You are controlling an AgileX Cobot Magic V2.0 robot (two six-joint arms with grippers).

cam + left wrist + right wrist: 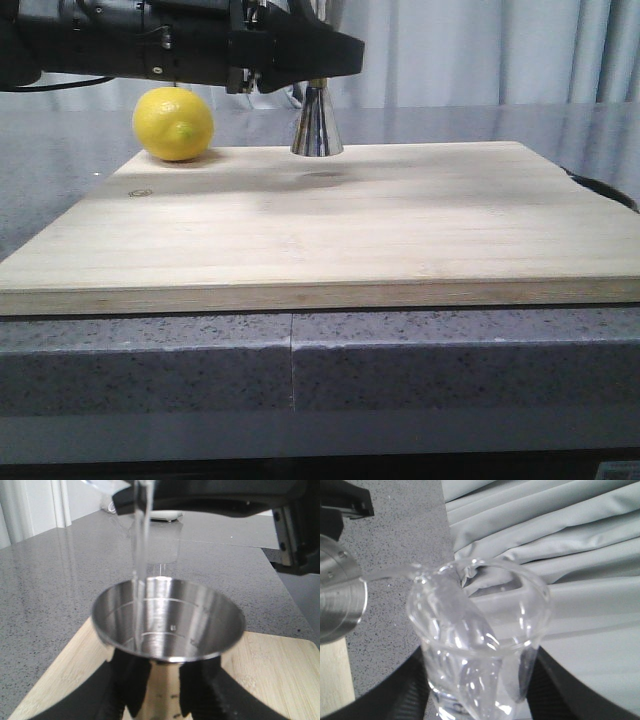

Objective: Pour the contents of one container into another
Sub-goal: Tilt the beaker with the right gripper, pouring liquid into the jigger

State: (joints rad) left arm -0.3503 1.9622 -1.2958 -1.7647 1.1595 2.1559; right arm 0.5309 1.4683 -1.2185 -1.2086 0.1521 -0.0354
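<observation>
A yellow lemon sat at the upper left of the front view, on the far left corner of a pale wooden board. The board lay on a speckled grey countertop. Grey curtains hung across the top.

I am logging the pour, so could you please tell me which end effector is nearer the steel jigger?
Left. The left end effector is closed around the shiny steel hourglass-shaped jigger itself. The right end effector holds the small clear glass beaker tilted above it, pouring in a thin stream.
</observation>
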